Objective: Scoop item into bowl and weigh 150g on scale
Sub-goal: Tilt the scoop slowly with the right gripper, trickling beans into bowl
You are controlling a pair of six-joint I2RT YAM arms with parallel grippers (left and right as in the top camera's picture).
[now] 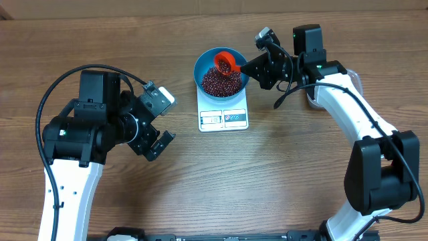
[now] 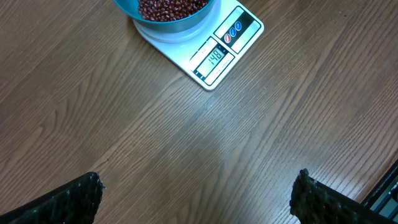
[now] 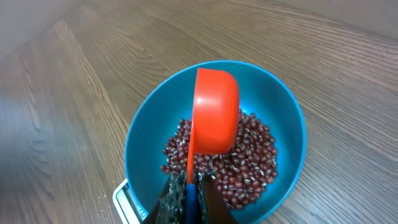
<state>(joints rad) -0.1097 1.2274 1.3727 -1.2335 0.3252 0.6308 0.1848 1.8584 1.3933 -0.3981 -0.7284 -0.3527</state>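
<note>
R gripper clamps red-orange plastic cup over dark-red beans, maybe touching, in round blue plastic bowl on flat white scale; L gripper spread wide, empty, near-left.

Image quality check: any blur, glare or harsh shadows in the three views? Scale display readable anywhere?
Overhead: even light, soft shadows on the table, scale too small to read. Left wrist: sharp, no glare, display legible. Right wrist: cup and beans sharp, table blurred at the left edge.
</note>
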